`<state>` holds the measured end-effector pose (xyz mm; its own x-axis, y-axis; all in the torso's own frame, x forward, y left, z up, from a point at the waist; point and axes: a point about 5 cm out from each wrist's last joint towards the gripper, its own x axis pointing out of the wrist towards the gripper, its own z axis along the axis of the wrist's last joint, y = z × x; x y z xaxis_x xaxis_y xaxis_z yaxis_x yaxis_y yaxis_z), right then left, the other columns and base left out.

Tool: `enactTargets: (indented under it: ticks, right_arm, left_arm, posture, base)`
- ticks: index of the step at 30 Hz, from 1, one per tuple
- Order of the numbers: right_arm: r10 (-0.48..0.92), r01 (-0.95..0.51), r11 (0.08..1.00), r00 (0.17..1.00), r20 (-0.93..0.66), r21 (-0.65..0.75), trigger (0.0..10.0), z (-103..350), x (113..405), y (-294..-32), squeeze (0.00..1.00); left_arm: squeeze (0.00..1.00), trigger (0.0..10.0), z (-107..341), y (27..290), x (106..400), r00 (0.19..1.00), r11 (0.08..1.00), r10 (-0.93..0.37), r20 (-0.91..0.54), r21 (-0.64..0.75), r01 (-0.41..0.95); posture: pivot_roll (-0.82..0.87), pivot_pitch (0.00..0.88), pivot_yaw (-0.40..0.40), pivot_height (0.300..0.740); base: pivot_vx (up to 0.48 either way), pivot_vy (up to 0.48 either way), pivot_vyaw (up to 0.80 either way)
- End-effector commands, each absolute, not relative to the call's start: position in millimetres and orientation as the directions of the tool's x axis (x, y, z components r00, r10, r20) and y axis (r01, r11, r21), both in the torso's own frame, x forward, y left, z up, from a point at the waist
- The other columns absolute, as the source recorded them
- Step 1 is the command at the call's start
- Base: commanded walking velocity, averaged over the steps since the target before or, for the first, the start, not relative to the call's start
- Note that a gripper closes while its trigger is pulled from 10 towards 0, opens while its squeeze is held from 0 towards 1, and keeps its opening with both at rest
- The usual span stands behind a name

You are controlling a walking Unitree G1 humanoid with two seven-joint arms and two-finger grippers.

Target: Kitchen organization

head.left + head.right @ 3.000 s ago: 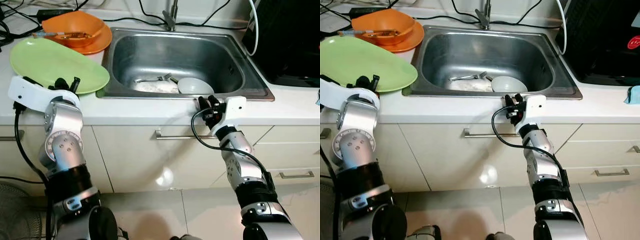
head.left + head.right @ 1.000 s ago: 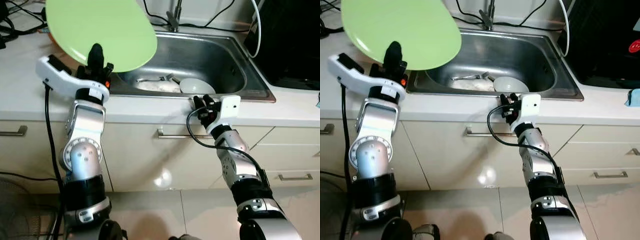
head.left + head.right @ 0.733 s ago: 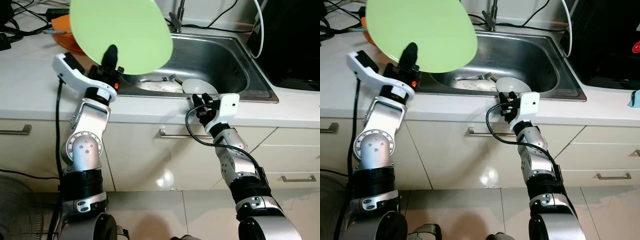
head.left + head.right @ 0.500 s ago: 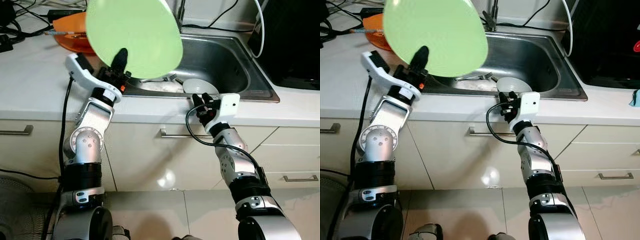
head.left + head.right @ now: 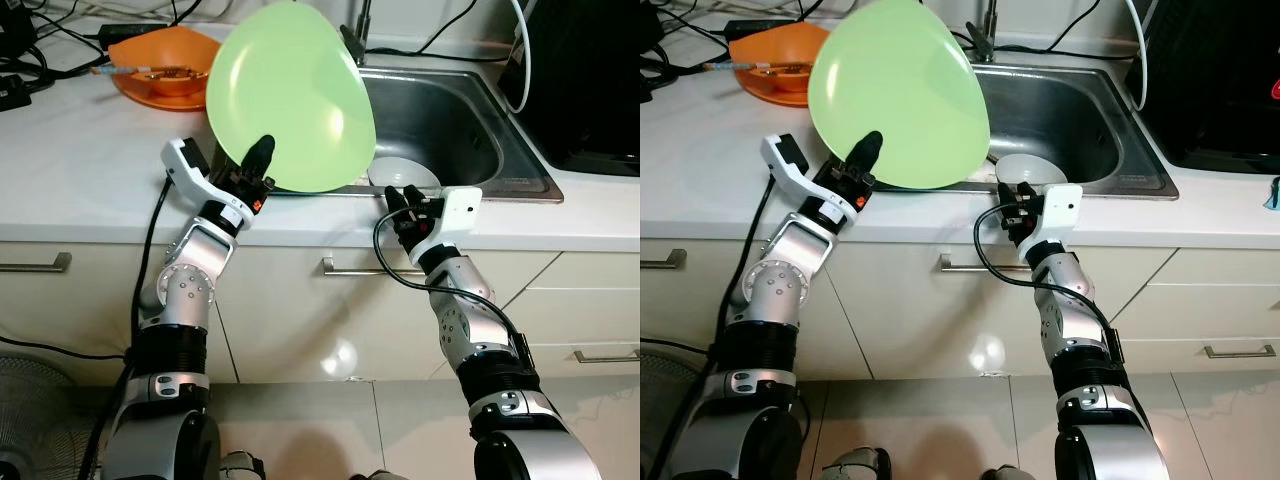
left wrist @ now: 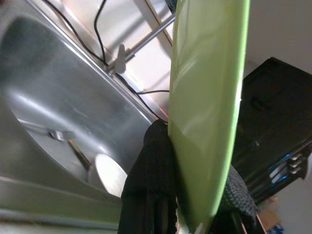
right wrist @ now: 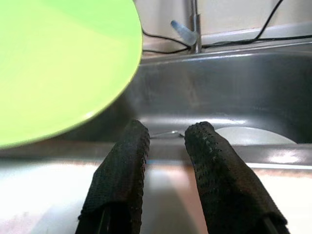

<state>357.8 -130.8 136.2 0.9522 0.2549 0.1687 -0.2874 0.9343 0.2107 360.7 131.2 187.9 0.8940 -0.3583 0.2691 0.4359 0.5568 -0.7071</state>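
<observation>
Your left tool (image 5: 256, 170) is clamped on the lower rim of the large lime-green oval plate (image 5: 290, 98), 1 finger on each face, as the left wrist view shows. The plate is lifted off the white counter (image 5: 80, 160) and held at a slant over the left front corner of the stainless steel sink (image 5: 455, 125). Its upper edge sits close to the base of the metal faucet (image 5: 985, 30) at 12 o'clock, and its right edge overhangs the basin.

Your right tool (image 5: 1012, 212) rests at the sink's front rim at about 5 o'clock from the plate, its 2 fingers (image 7: 214, 161) slightly parted and holding nothing. The small white bowl (image 5: 1025, 172) lies just beyond it in the basin.

The basin's right half is open. The plate hides the basin's left half, and the metal cutlery (image 6: 63, 139) there shows from the left wrist and partly from the right, too blurred to name. At 10 o'clock an orange bowl (image 5: 165, 62) sits well apart on the counter. A black appliance (image 5: 585, 80) at 3 o'clock is cut off by the frame.
</observation>
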Motion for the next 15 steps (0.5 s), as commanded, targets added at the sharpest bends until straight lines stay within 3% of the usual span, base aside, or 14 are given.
enactTargets:
  ticks: [1,11,12,13,15]
  right_arm:
    - [0.246,-0.282,0.930,0.954,0.171,0.236,10.0,139,360,-134,0.00]
    - [0.247,-0.289,0.916,0.953,0.177,0.278,10.0,141,361,-136,0.02]
    - [0.246,-0.290,0.912,0.953,0.179,0.289,10.0,142,361,-137,0.64]
    - [0.246,-0.293,0.907,0.951,0.185,0.302,10.0,143,362,-138,1.00]
    - [0.241,-0.295,0.893,0.951,0.192,0.339,10.0,146,363,-139,1.00]
  left_arm:
    - [0.00,10.0,194,128,360,0.875,0.533,-0.367,0.316,-0.700,0.476]
    - [0.00,10.0,198,119,356,0.845,0.450,-0.399,0.356,-0.728,0.518]
    - [0.00,10.0,199,118,355,0.843,0.440,-0.400,0.360,-0.731,0.521]
    - [0.00,10.0,199,117,354,0.841,0.429,-0.401,0.364,-0.736,0.524]
    - [0.00,10.0,200,116,352,0.839,0.421,-0.402,0.368,-0.739,0.526]
  posture:
    - [-0.02,0.060,-0.017,0.740]
    - [-0.02,0.062,-0.012,0.740]
    - [-0.02,0.061,-0.010,0.740]
    - [-0.02,0.059,-0.008,0.740]
    - [-0.02,0.059,-0.008,0.740]
  base:
    - [0.000,0.000,0.00]
    - [0.000,0.000,0.00]
    - [0.000,0.000,0.00]
    - [0.000,0.000,0.00]
    - [0.000,0.000,0.00]
